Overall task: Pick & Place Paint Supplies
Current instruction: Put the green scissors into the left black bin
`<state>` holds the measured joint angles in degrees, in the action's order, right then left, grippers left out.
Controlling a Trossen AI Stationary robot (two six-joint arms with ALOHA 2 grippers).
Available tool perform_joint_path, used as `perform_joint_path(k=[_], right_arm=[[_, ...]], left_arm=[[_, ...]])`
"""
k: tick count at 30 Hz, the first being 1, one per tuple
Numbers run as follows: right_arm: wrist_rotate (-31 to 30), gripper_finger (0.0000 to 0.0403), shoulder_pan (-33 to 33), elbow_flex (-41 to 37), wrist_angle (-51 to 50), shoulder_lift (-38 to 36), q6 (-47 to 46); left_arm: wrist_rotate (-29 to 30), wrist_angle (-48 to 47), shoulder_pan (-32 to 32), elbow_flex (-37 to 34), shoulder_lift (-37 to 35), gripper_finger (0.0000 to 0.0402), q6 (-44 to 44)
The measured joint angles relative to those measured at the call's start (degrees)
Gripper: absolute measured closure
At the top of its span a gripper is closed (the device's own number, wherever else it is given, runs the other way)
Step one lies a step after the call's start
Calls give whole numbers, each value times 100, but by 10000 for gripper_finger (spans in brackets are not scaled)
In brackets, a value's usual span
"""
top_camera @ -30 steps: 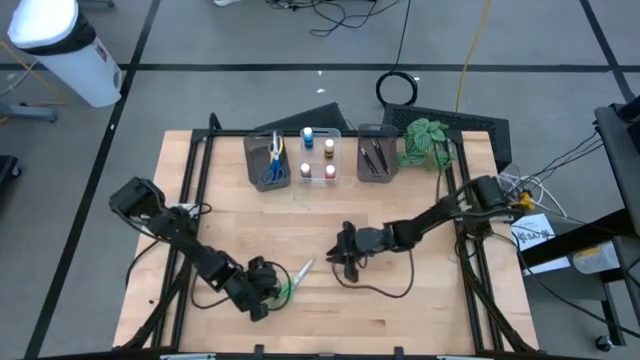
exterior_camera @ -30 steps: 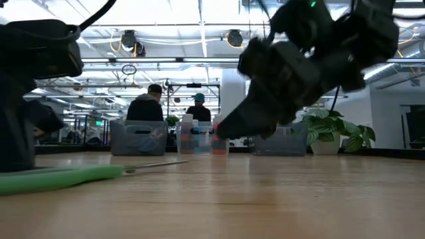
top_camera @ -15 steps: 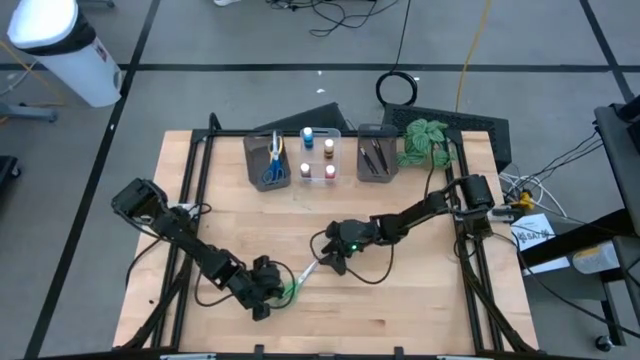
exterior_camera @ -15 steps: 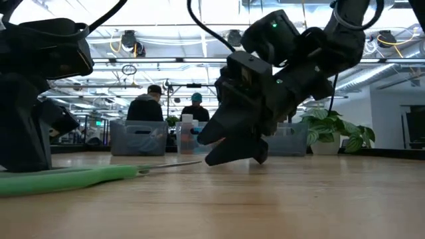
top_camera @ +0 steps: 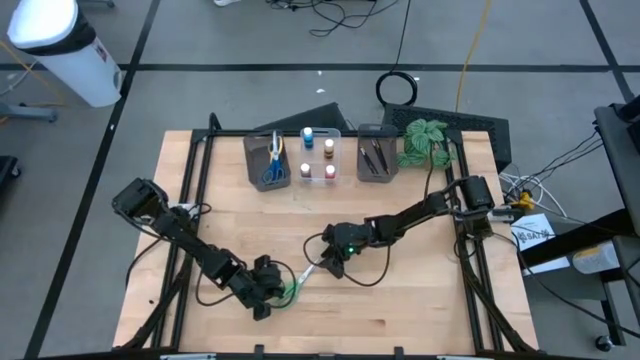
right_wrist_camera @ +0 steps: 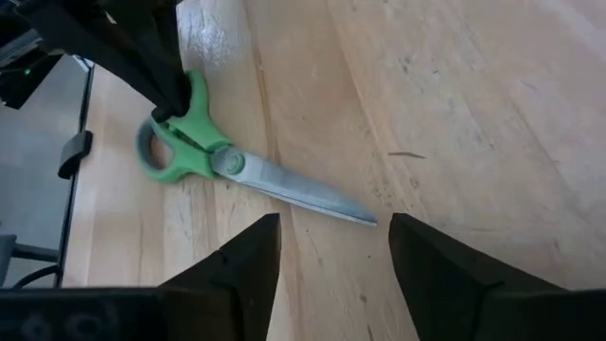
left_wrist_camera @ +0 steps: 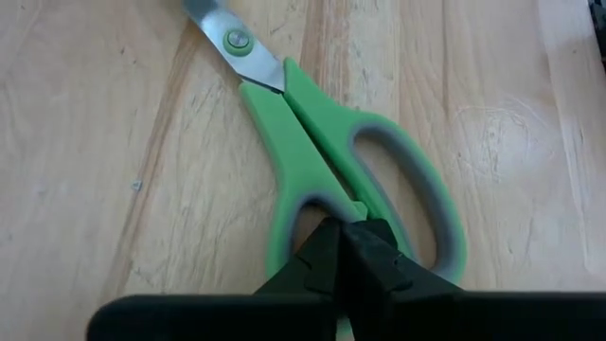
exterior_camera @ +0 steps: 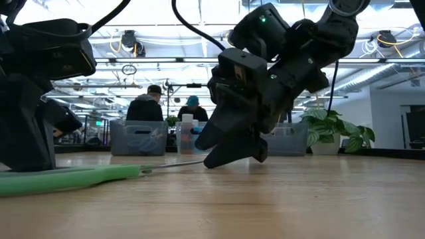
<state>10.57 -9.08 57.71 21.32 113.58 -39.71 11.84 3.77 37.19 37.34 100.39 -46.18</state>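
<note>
Green-handled scissors [left_wrist_camera: 322, 161] lie flat on the wooden table near its front, with the blade [right_wrist_camera: 303, 194] pointing toward the right arm. My left gripper [top_camera: 274, 291] is shut and sits on the handle end. My right gripper [right_wrist_camera: 331, 256] is open and low over the table at the blade tip [right_wrist_camera: 369, 220]. One finger stands on either side of the tip and neither touches it. In the low view the right gripper [exterior_camera: 229, 156] hovers just above the thin blade [exterior_camera: 172, 164]. My left gripper has its shut fingertips [left_wrist_camera: 346, 248] on the scissors' handle where the two green loops meet [left_wrist_camera: 352, 201]. It comes steeply from above, slanting along the scissors from the handle end. The scissors lie flat on the table. Whether anything is pinched between the fingers, I cannot tell.
Along the far edge stand a grey bin [top_camera: 268, 160] with yellow and blue scissors, a clear bin [top_camera: 318, 155] with small pots, a grey bin [top_camera: 375, 155] with dark brushes and a leafy plant [top_camera: 425, 140]. Bare wood lies between. People sit beyond the table [exterior_camera: 146, 106].
My right gripper has moved down to the scissors' blade tip. It has rolled about its own axis and opened. My left gripper and the scissors have stayed where they were.
</note>
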Motion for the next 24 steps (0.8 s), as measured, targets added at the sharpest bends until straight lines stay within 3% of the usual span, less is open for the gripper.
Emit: perform_joint_path(k=[9, 15, 20, 24], right_arm=[[34, 218, -81, -2, 228, 15, 210], [444, 226, -103, -15, 406, 21, 331], [588, 234, -210, -13, 666, 25, 854], [397, 238, -416, -9, 849, 17, 1825]], left_arm=[[6, 39, -96, 0, 1, 391, 148], [-2, 128, -197, -7, 5, 393, 350], [118, 155, -229, -9, 20, 390, 361], [155, 153, -236, -11, 22, 388, 361]])
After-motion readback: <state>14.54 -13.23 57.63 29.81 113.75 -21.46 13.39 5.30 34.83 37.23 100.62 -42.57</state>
